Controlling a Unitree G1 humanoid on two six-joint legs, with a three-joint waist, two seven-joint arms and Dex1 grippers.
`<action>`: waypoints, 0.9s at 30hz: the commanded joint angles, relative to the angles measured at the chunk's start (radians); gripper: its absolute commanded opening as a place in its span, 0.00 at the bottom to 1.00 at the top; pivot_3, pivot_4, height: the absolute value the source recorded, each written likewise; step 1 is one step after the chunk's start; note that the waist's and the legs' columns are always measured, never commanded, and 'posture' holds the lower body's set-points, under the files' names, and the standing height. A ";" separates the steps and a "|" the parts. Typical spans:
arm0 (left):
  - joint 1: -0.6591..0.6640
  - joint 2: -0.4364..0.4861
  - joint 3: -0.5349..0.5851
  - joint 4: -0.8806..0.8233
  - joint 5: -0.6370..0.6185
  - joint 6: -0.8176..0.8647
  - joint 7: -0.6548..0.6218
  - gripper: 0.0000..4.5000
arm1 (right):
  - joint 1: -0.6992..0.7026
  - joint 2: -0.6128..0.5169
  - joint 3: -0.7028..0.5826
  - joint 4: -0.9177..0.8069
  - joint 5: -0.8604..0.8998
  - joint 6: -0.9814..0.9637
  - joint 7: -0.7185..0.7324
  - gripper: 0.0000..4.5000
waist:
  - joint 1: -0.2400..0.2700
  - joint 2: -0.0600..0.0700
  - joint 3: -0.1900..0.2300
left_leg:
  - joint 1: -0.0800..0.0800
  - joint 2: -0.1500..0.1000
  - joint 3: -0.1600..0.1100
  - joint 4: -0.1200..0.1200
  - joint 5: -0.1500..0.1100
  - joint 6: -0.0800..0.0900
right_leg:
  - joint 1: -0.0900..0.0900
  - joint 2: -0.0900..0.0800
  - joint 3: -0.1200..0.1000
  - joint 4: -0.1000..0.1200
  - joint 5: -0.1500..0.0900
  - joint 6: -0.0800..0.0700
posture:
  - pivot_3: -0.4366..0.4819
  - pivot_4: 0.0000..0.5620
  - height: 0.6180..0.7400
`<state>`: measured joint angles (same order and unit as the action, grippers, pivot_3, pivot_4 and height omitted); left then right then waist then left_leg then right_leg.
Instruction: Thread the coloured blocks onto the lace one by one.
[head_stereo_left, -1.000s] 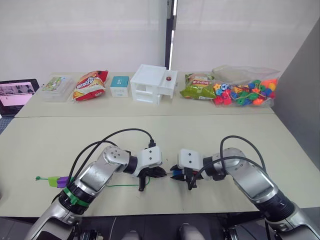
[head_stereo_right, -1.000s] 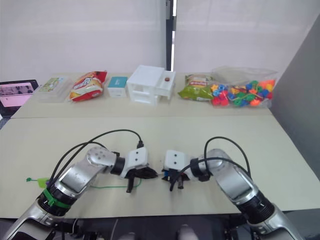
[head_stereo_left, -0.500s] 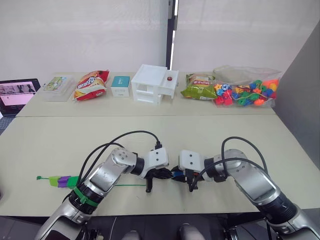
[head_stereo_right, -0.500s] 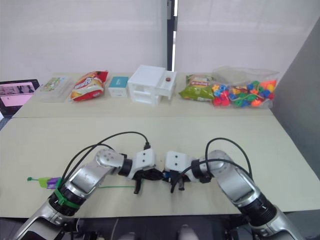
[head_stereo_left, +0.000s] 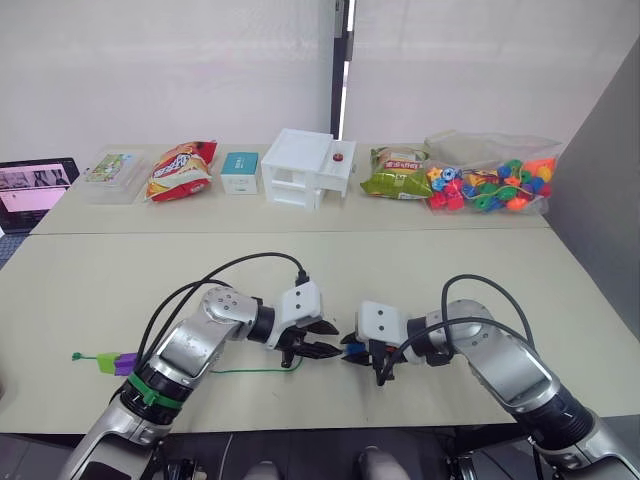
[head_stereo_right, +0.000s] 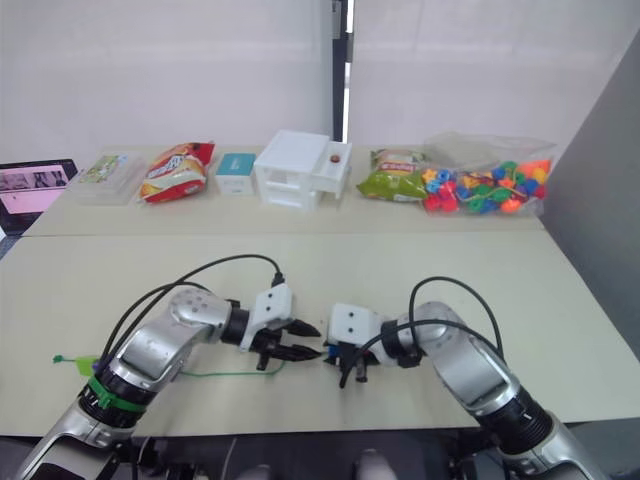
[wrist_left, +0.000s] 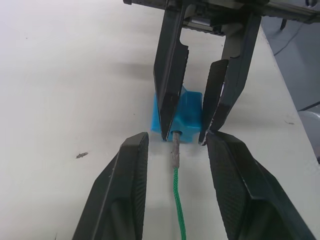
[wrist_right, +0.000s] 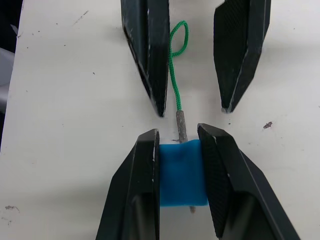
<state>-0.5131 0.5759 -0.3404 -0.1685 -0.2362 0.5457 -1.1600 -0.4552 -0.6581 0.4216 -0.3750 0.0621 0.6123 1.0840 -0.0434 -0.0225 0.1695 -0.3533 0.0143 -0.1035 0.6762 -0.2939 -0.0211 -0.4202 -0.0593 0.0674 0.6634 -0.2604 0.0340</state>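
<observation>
1. The table (head_stereo_left: 90, 290) is a pale, wide surface; the two arms meet near its front edge, with a second table behind it.
2. On the far table stand a white box (head_stereo_left: 307, 167), a bag of multicoloured beads (head_stereo_left: 490, 178), a green snack bag (head_stereo_left: 395, 172), a red snack bag (head_stereo_left: 180, 170) and a small teal box (head_stereo_left: 239, 172).
3. The left gripper (wrist_left: 175, 150) is released, its two black fingers spread wide on either side of the lace and touching nothing.
4. The right gripper (wrist_right: 179, 145) is clenched on the blue block (wrist_right: 179, 172), one finger pressed on each side of it, low over the table.
5. The lace (wrist_left: 177, 200) hangs in the air between the left fingers; its stiff grey tip (wrist_left: 175, 147) enters the blue block, and a short bit shows at the block's other side in the right wrist view.
6. Far to the robot's left, a purple block (head_stereo_left: 124, 362) and a light green block (head_stereo_left: 105, 361) sit together on the lace's other end, well apart from the grippers.
</observation>
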 joint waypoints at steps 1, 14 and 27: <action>0.013 0.028 0.034 -0.044 -0.033 0.001 -0.017 0.43 | 0.020 0.000 0.030 0.003 0.011 0.014 0.006 0.14 | 0.000 0.000 0.000 | 0.000 0.000 0.000 0.000 0.000 0.000 | 0.000 0.000 0.000 0.000 0.000 0.000 | 0.48 0.27 1.00; 0.033 0.017 0.011 0.101 0.012 -0.117 -0.014 0.43 | 0.027 -0.013 0.027 -0.016 0.016 0.029 0.007 0.14 | 0.001 0.000 0.000 | 0.000 0.000 0.000 0.000 0.000 0.000 | 0.000 0.000 0.000 0.000 0.000 0.000 | 0.48 0.27 1.00; 0.042 -0.018 -0.020 0.091 0.015 -0.097 -0.011 0.00 | 0.037 -0.021 0.018 -0.038 0.021 0.052 -0.001 0.14 | 0.003 0.000 0.000 | 0.000 0.000 0.000 0.000 0.000 0.000 | 0.000 0.000 0.000 0.000 0.000 0.000 | 0.48 0.27 1.00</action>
<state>-0.4580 0.5685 -0.3544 -0.0516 -0.2268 0.4580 -1.1832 -0.4444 -0.6707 0.4186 -0.4048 0.0632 0.6429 1.0712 -0.0403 -0.0225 0.1694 -0.3535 0.0140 -0.1035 0.6765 -0.2940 -0.0209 -0.4197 -0.0596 0.0674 0.6630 -0.2604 0.0340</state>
